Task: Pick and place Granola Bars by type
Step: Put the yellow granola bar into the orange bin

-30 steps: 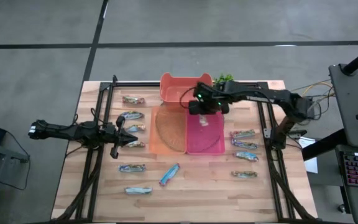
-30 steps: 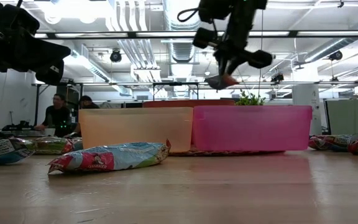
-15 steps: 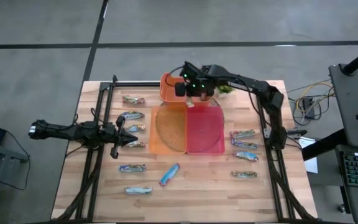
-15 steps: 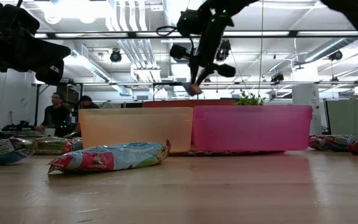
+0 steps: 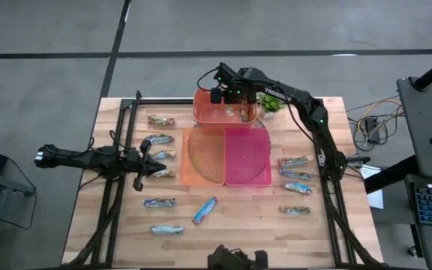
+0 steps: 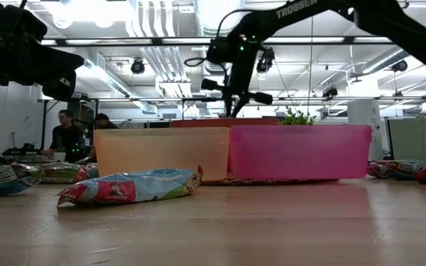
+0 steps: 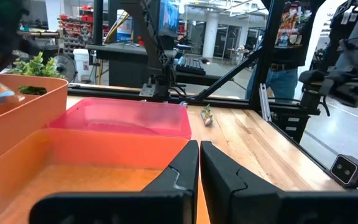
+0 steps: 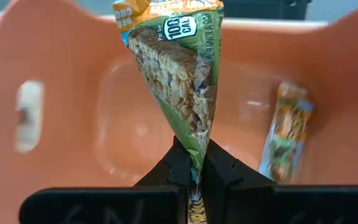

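Reaching far across the worktop (image 5: 223,225), the right arm is hanging its end effector (image 8: 192,169) over the far salmon bin (image 5: 205,105), fingers clamped on a green-gold bar (image 8: 179,74) dangling point-down above it. Another bar (image 8: 284,134) is lying inside that bin. The left end effector (image 7: 199,163) is lying low at the orange bin (image 5: 190,174), fingers together, holding nothing.

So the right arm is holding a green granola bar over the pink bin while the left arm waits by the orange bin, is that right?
Not quite: the right tool is shut on the green granola bar over the salmon bin at the table's far edge, not the pink bin; the high and right wrist views show it. The left tool does wait, shut, by the orange bin.
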